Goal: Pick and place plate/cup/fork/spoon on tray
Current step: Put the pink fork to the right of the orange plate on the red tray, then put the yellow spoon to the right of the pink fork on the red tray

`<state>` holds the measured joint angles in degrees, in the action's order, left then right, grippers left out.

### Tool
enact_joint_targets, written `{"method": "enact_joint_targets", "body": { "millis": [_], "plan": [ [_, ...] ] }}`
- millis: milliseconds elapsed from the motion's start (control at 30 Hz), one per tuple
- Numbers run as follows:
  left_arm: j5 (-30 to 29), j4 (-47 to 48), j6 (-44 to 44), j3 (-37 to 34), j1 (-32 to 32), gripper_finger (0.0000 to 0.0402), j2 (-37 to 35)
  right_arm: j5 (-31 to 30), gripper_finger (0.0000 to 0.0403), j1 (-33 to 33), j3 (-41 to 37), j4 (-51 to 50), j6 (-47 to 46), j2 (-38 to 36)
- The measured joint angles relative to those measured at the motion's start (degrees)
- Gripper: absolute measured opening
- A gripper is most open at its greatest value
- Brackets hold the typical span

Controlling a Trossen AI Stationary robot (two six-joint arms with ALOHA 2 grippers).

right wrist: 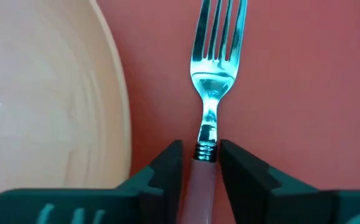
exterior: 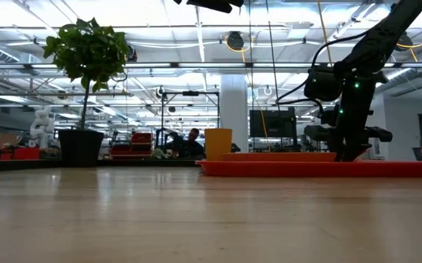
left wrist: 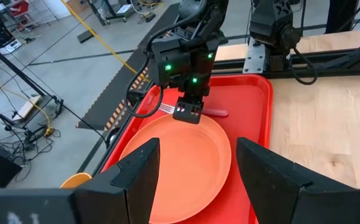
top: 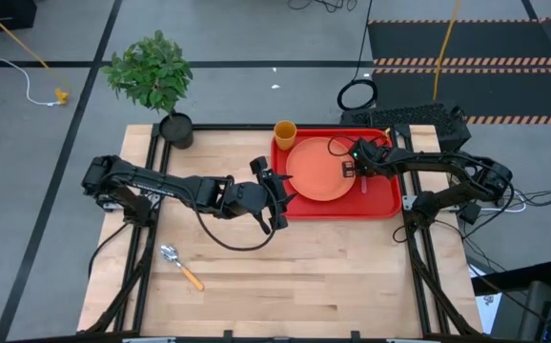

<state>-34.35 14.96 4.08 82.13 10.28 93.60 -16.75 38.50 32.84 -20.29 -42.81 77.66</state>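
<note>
The red tray (top: 387,195) lies at the table's far right. The salmon-orange plate (top: 318,170) lies flat in it, and the amber cup (top: 284,131) stands upright in its far left corner. The fork (right wrist: 214,74) lies on the tray floor just right of the plate. My right gripper (top: 349,170) is over it, partly open around its handle. My left gripper (top: 280,195) is open and empty above the tray's near left edge; in its wrist view its fingers (left wrist: 136,168) frame the plate (left wrist: 186,162) from above. The orange-handled spoon (top: 180,265) lies on the bare table at the near left. My right gripper has the fork's pinkish handle (right wrist: 200,177) loose between its two fingers, just behind the metal neck. The fingers point down from above and lie across the fork. The fork lies flat on the tray floor beside the plate's rim, tines (right wrist: 220,25) pointing away from the fingers.
A potted green plant (top: 156,81) stands at the table's far left corner. The wooden table top (top: 295,276) stretches between the spoon and the tray. The right arm (exterior: 350,109) rises above the tray in the low view.
</note>
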Motion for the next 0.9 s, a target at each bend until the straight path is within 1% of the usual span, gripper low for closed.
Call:
{"method": "enact_joint_targets", "body": {
  "millis": [100, 200, 300, 433, 533, 633, 767, 833, 900],
  "plan": [
    [0.0, 0.0, 0.1, 0.0, 0.0, 0.0214, 0.0, -0.3, 0.0131, 0.0, 0.0, 0.7, 0.7, -0.5],
    [0.0, 0.0, 0.1, 0.0, 0.0, 0.0214, 0.0, -1.2, 0.0145, 0.0, 0.0, 0.8, 2.1, -2.2],
    [0.0, 0.1, 0.1, 0.0, 0.0, 0.0214, 0.0, -1.2, 0.015, 0.0, 0.0, 0.1, 3.5, -5.0],
    [0.0, 0.3, 0.2, 0.0, 0.0, 0.0214, 0.0, -0.9, 0.0149, 0.0, 0.0, -3.9, 5.2, -10.3],
    [0.0, 1.3, 0.0, 0.0, 0.1, 0.0214, 0.0, 1.3, 0.0149, -0.2, 0.0, -8.1, 6.6, -15.1],
    [0.0, 5.0, -1.5, 0.0, 0.6, 0.0214, 0.0, 4.8, 0.0149, -1.6, 0.0, -12.3, 8.8, -20.4],
    [0.0, 13.2, -6.7, 0.0, 2.5, 0.0214, 0.0, 9.1, 0.0149, -5.9, 0.0, -16.8, 10.8, -27.6],
    [0.0, 19.8, -11.9, 0.0, 3.7, 0.0214, 0.0, 10.5, 0.0149, -9.1, 0.0, -18.2, 10.7, -30.9],
    [0.0, 27.4, -20.1, 0.0, 5.3, 0.0214, 0.0, 11.0, 0.0148, -12.6, 0.0, -19.0, 10.2, -33.7]
  ]
}}
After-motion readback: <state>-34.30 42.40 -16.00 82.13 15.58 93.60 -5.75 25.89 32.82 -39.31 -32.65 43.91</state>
